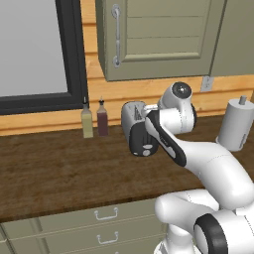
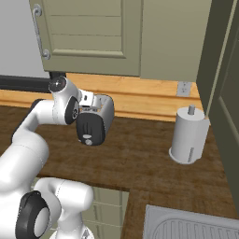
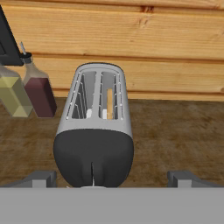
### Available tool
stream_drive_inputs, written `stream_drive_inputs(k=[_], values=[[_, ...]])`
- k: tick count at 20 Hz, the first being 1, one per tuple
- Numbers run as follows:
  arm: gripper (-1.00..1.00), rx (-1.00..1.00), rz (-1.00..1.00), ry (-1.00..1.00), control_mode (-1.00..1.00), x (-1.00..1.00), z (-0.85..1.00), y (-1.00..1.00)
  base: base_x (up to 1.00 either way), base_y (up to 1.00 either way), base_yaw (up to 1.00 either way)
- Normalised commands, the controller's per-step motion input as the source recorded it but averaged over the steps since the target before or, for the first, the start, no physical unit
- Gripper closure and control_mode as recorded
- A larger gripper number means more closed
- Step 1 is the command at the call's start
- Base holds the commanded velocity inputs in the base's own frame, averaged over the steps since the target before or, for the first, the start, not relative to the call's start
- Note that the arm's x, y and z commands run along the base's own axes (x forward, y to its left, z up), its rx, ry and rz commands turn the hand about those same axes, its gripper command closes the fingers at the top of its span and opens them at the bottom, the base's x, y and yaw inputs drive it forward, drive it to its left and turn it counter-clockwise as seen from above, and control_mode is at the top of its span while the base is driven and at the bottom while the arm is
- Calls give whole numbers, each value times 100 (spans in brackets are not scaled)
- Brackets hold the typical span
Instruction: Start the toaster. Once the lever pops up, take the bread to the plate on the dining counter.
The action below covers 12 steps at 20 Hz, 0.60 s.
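The silver-grey toaster (image 3: 94,122) stands on the wood counter (image 3: 175,131) against the plank wall, its black end panel (image 3: 94,157) turned toward me. A thin tan slice of bread (image 3: 109,104) sits low in its right slot. My gripper (image 3: 113,180) is open just above and in front of that black end, one fingertip out to each side of it, nothing between them. From the base, the toaster (image 1: 135,130) (image 2: 95,121) shows partly behind my forearm and hand. The plate and the dining counter are out of view.
An olive bottle (image 1: 87,123) and a dark red bottle (image 1: 102,120) stand left of the toaster by the wall. A white paper-towel roll (image 2: 189,135) stands to the right. A sink (image 2: 196,226) lies at the near right. Wall cabinets (image 1: 158,37) hang overhead.
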Motion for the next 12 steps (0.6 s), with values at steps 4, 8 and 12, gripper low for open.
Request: stream_drive_inputs(k=[4,8,12], values=[[-100,0,0,0,-100,0,0,0,0,0,0],[-100,0,0,0,-100,0,0,0,0,0,0],[-100,0,0,0,-100,0,0,0,0,0,0]])
